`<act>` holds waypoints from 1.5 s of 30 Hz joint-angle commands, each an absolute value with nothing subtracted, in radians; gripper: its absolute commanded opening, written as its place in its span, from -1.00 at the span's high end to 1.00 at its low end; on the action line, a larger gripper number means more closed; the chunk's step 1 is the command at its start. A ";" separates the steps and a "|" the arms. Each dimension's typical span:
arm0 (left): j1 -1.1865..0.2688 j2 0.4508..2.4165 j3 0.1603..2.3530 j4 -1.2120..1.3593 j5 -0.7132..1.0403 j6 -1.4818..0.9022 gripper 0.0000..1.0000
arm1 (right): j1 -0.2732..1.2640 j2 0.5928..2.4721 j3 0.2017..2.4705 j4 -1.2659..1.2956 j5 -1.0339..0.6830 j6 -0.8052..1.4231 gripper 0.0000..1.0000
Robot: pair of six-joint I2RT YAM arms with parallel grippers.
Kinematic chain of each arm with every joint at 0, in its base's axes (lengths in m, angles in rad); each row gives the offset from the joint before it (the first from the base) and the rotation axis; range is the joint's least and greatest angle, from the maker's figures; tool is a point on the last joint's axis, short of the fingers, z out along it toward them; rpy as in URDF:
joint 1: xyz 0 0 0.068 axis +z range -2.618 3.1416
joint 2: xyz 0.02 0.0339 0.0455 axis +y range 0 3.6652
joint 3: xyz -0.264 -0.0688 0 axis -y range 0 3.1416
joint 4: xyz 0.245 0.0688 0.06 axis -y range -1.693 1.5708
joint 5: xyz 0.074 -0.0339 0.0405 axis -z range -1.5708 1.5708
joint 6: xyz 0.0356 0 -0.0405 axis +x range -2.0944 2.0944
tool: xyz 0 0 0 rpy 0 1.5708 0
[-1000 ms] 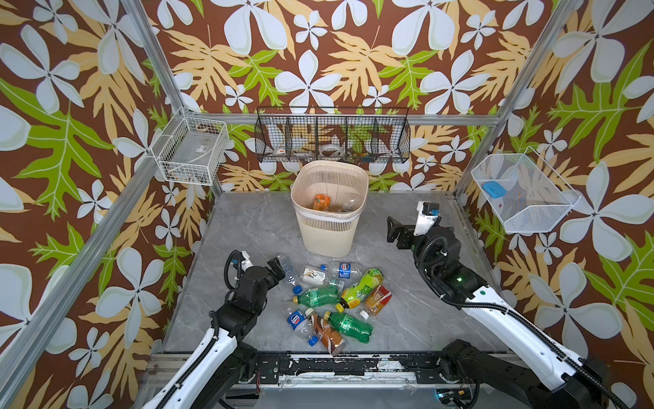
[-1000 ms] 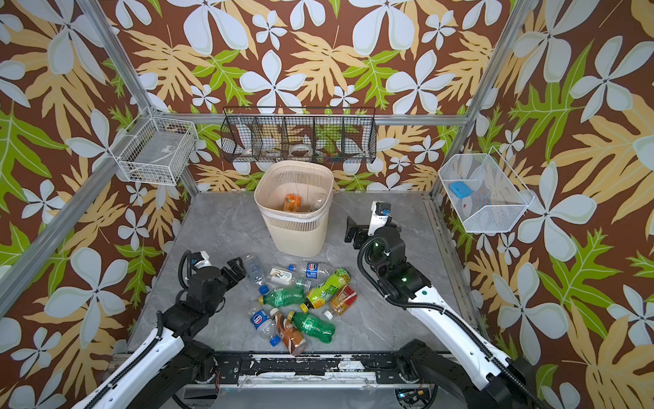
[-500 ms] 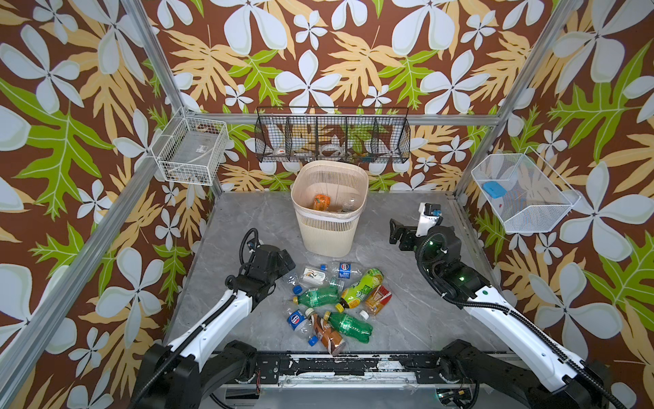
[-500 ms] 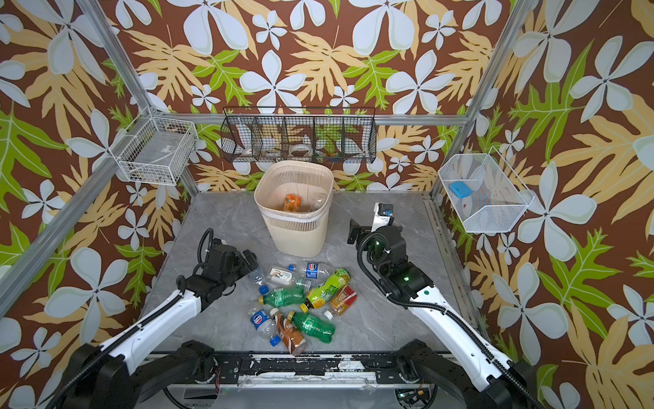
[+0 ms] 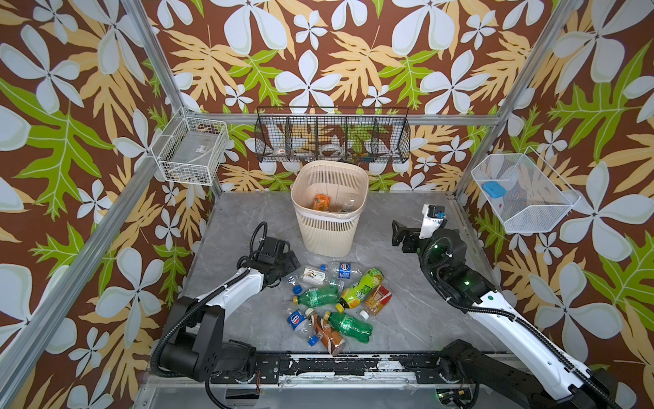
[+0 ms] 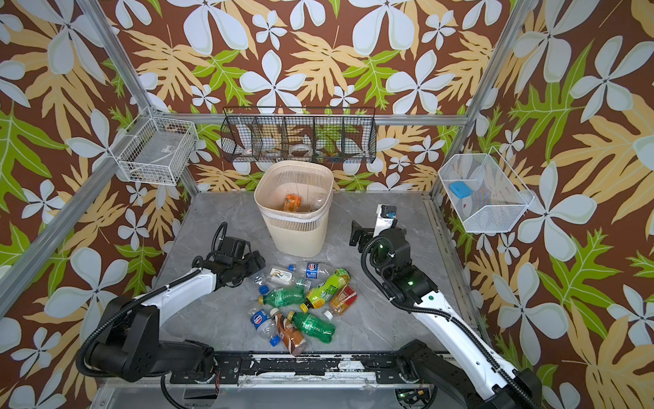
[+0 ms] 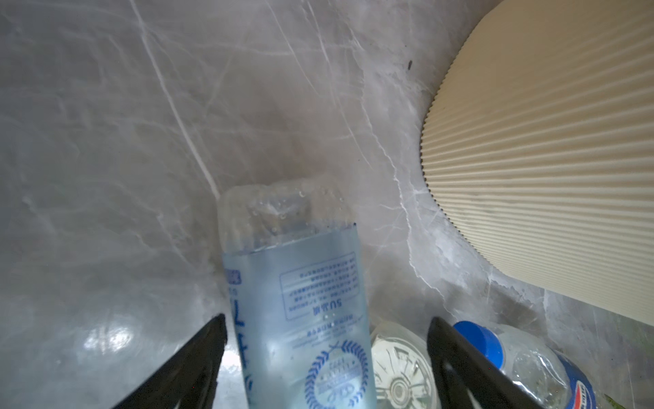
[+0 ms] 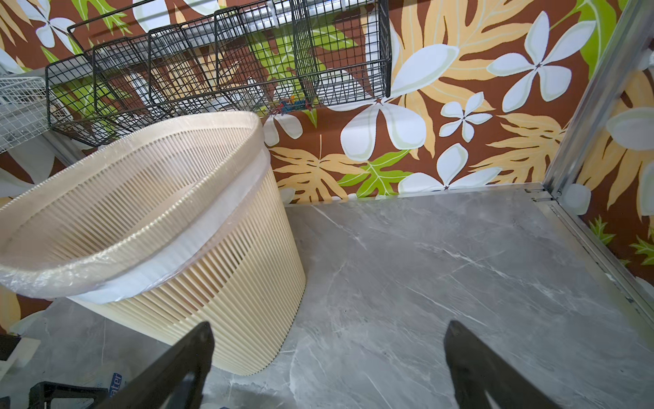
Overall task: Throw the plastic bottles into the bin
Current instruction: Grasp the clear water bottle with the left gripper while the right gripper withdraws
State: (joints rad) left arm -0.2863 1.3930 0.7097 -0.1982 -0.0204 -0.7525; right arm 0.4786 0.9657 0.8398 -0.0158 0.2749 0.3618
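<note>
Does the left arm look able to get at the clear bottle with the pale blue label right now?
Probably yes: the open left gripper straddles the clear bottle, nothing blocking. A second bottle also lies between the jaws.

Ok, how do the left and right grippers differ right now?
The left gripper is low at the bottle pile, jaws straddling a clear bottle with a pale blue label; the right gripper is held up beside the bin, nothing between its jaws. Left points down at the table; right points toward the bin. Shared: both open, neither gripping.
</note>
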 commanded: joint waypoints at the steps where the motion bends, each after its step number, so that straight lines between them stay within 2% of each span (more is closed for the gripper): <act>1: -0.285 1.415 0.715 -0.168 -0.005 -0.744 -0.71 | 0.481 0.960 0.837 -0.016 0.295 0.353 -0.99; 6: -0.283 1.443 0.713 -0.139 0.008 -0.759 -0.47 | 0.479 0.965 0.831 -0.015 0.294 0.352 -0.99; 8: -0.284 1.447 0.713 -0.132 0.008 -0.767 -0.28 | 0.479 0.965 0.830 -0.015 0.294 0.351 -0.99; 16: -0.258 1.403 0.702 -0.132 0.014 -0.779 -0.09 | 0.479 0.960 0.826 -0.006 0.295 0.350 -0.99; 20: -0.217 1.315 0.676 -0.118 0.026 -0.808 -0.04 | 0.479 0.966 0.827 0.000 0.291 0.351 -0.99; 27: -0.171 0.931 0.520 0.118 0.037 -0.877 0.01 | 0.479 0.974 0.841 0.003 0.284 0.348 -0.99; 31: -0.168 0.796 0.465 0.169 0.019 -0.890 0.04 | 0.479 0.974 0.833 0.010 0.280 0.361 -0.99; 39: -0.168 0.731 0.472 0.156 0.027 -0.870 0.10 | 0.479 0.980 0.836 0.018 0.276 0.362 -0.99; 45: -0.168 0.753 0.618 0.130 0.054 -0.783 0.14 | 0.479 0.979 0.836 0.016 0.276 0.360 -0.99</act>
